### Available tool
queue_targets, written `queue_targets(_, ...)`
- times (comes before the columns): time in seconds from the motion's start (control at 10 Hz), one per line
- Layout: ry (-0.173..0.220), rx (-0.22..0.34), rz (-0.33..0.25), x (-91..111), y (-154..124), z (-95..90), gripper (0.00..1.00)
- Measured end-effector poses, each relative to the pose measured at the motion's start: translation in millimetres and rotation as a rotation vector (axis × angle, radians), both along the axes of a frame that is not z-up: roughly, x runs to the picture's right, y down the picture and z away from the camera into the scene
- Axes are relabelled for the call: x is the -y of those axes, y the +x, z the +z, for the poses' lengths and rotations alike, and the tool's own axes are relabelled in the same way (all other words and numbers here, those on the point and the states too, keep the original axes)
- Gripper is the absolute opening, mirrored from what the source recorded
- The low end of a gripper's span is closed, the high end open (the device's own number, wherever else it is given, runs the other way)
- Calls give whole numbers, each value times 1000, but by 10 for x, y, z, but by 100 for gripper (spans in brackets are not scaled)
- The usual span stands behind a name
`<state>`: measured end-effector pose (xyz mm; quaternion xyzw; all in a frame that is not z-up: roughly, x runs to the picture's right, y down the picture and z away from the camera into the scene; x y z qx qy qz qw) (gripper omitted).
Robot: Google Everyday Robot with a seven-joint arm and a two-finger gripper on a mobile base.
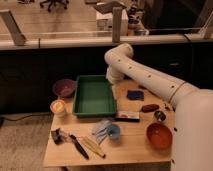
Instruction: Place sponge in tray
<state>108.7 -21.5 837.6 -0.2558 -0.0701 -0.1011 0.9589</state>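
My gripper [113, 79] hangs at the far right corner of the green tray [95, 113]; clenched or released, I cannot tell. The blue sponge [135, 94] lies on the wooden table [131, 150], just right of the tray. A dark partition [35, 70] stands behind.

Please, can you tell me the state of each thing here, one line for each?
green tray: empty, nothing lies in it.
blue sponge: flat on the table, right of the tray, not held.
purple bowl: upright, left of the tray.
orange bowl: upright, near the table's front right corner.
gripper: at the tray's far right corner, apart from the sponge.
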Motion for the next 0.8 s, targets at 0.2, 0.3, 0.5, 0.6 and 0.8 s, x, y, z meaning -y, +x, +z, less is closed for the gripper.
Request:
queue_targets(0.2,-12,-38,48,49,378,173,80)
queue_targets(0.3,-15,-54,68,60,501,255,80)
queue_targets(0.5,-31,-90,107,-40,736,481,80)
queue_targets(0.6,-37,-98,118,-76,769,557,80)
queue_targets(0.8,-47,-111,129,-201,800,702,80)
